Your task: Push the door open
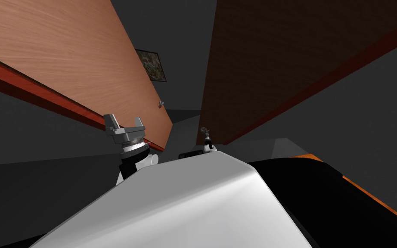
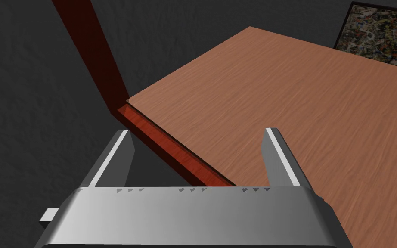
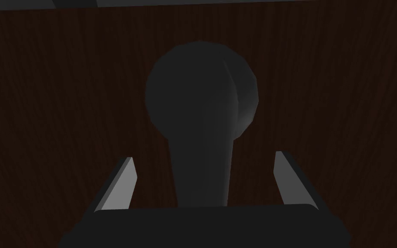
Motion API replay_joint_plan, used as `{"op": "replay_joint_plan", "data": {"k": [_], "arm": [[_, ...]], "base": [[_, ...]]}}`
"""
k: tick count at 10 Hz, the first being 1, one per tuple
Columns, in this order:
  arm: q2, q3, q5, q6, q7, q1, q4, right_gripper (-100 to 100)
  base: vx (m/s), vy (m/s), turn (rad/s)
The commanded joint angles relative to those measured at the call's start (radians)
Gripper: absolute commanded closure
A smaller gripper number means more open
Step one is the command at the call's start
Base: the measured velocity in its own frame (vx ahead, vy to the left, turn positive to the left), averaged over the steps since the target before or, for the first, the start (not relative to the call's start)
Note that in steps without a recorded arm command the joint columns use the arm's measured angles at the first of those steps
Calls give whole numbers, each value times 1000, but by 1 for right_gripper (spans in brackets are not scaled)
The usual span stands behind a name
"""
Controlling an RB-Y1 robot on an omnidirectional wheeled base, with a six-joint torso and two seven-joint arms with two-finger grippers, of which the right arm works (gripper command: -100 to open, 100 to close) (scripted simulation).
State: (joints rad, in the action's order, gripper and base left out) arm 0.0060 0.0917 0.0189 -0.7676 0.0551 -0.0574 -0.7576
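Head view: the dark door (image 1: 279, 56) takes up the upper right of the frame. The right gripper (image 1: 205, 134) shows small at that door's lower corner, just below centre. On the upper left there's a lighter wood door (image 1: 64, 51) in a red frame (image 1: 42, 97), with the left gripper (image 1: 125, 122) up in front of its lower edge. I honestly can't tell how far the dark door has swung, if at all. My guess is the push itself is yet to be done.

Left wrist view: this gripper is wide open and holds nothing. It's pointing at the spot where the light door meets its red frame.

Right wrist view: this gripper is spread wide too, with the dark door's lever handle (image 3: 202, 107) running right down between its two fingers. There's a gap on both sides, so it's straddling the lever without squeezing it. I'd say what's left is closing or leaning on that lever, then shoving the door.
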Motion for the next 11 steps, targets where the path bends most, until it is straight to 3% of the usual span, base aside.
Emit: {"op": "replay_joint_plan", "data": {"k": [1,6,11], "arm": [[-1,0,0,2,0,2,-2,100],[-1,0,0,2,0,2,-2,100],[-28,34,19,5,8,3,-1,100]], "base": [[-12,0,-4],[-18,-1,2],[161,27,-27]]}}
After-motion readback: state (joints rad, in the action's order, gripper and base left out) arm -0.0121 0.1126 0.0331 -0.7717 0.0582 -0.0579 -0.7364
